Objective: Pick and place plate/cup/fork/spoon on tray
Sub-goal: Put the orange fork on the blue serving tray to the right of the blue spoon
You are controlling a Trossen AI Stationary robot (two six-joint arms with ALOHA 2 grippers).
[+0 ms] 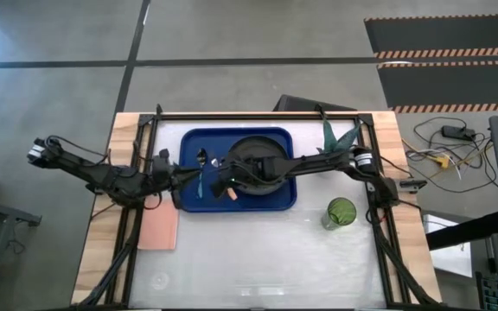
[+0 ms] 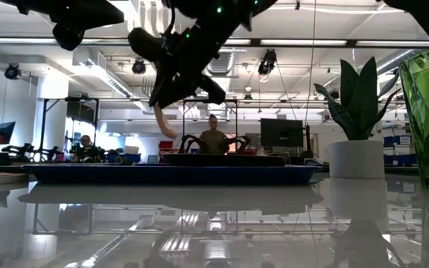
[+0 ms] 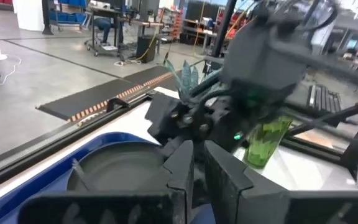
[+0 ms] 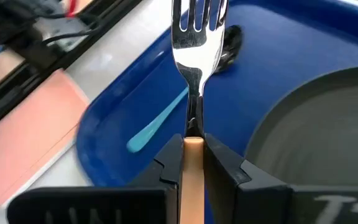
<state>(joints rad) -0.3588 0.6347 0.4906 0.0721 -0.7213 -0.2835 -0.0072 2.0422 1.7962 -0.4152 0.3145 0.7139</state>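
The blue tray (image 1: 188,200) lies at the table's middle. The black plate (image 1: 253,155) sits on its right half, and the teal-handled spoon (image 1: 199,177) lies on its left half. The spoon also shows in the right wrist view (image 4: 157,127). My right gripper (image 1: 227,180) reaches over the plate and is shut on the orange-handled fork (image 4: 194,37) above the tray. My left gripper (image 1: 178,173) hangs shut and empty over the tray's left edge. The green cup (image 1: 341,212) stands on the table to the right of the tray. My right gripper pinches the orange handle's top end (image 4: 192,148) between its two fingers, just behind the metal neck. The fork lies along the fingers, with its tines sticking out past the fingertips. It is lifted clear of the tray. The handle's free end (image 2: 166,126) hangs down below the gripper.
A pink flat rectangle (image 1: 158,229) lies left of the tray's near corner. A plant in a white pot (image 2: 356,156) stands at the far right, beside the tray. The black frame rails (image 1: 145,155) run along both sides of the table. Bare tabletop lies near the front edge.
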